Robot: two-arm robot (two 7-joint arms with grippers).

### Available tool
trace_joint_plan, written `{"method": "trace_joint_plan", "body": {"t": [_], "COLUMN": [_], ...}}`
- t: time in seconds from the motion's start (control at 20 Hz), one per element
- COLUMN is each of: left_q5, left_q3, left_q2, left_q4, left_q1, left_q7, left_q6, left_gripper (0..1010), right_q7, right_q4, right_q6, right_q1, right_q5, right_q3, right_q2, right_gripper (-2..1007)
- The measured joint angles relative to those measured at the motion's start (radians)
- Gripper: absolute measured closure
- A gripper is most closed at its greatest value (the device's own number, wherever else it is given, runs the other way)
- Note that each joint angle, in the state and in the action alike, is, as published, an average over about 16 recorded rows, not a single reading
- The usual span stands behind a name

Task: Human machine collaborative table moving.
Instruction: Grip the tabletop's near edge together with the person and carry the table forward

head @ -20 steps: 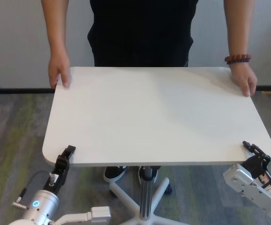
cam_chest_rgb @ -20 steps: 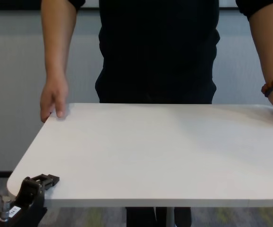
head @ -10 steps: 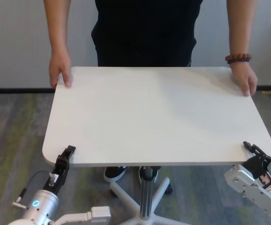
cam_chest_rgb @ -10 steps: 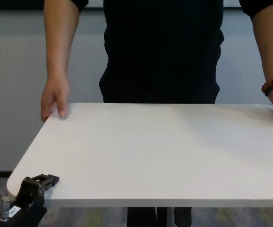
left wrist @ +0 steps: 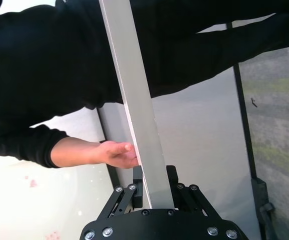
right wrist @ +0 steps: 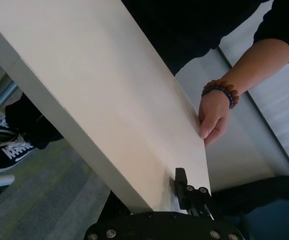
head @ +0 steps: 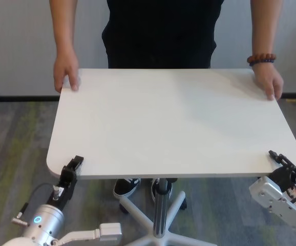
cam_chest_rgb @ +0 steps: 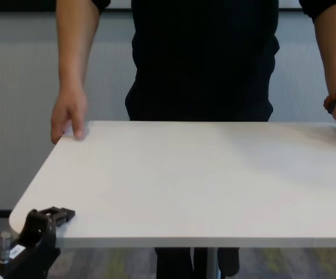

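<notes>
Grey carpet (head: pixel 15 138), both grippers clamping table (head: pixel 173 123), human (head: pixel 161 31) opposite

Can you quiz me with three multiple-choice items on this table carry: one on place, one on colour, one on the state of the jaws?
1. Where does the left gripper hold the table?
A. At the near left corner
B. At the far edge, by the person
C. On the centre post

2. What colour is the bracelet on the person's wrist?
A. Green
B. Brown
C. White

3. How do the jaws of the right gripper stand?
A. Wide open, clear of the table
B. Shut on the table
C. Shut on the person's hand

Key: 1 A, the head view shows it at the near left corner; 2 B, brown beads show in the head and right wrist views; 3 B, the right wrist view shows the tabletop edge running between them.
</notes>
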Motion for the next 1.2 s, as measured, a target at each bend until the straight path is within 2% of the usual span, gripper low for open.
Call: {"method": "trace_joint_plan", "body": {"t": [0.35, 0.6, 0.85, 1.2], "left_q5": [0.011, 0.021, 0.03, 0.048], "left_q3": [-0.017, -0.026, -0.034, -0.038], "left_q2": [-0.002, -0.013, -0.033, -0.075], "left_q4": [-0.023, -0.021, -0.002, 0.049], "left_q1": [0.002, -0.004, -0.021, -0.055], "left_q7": [-0.014, -0.023, -0.03, -0.033], "left_q6": [-0.003, -0.004, -0.009, -0.022], "left_gripper": [721, 721, 721, 721], "right_q7": [0.014, 0.023, 0.034, 0.047], "right_q4": [-0.004, 0.01, 0.044, 0.114], "right_q6": [-0.006, -0.016, -0.032, -0.061], "right_q1": [0.007, 0.021, 0.047, 0.096], "right_q5": [-0.008, -0.015, -0.022, -0.036], "right_q3": [0.015, 0.023, 0.028, 0.027], "right_q2": [-0.002, -0.008, -0.019, -0.041], "right_gripper": [608, 608, 608, 608]}}
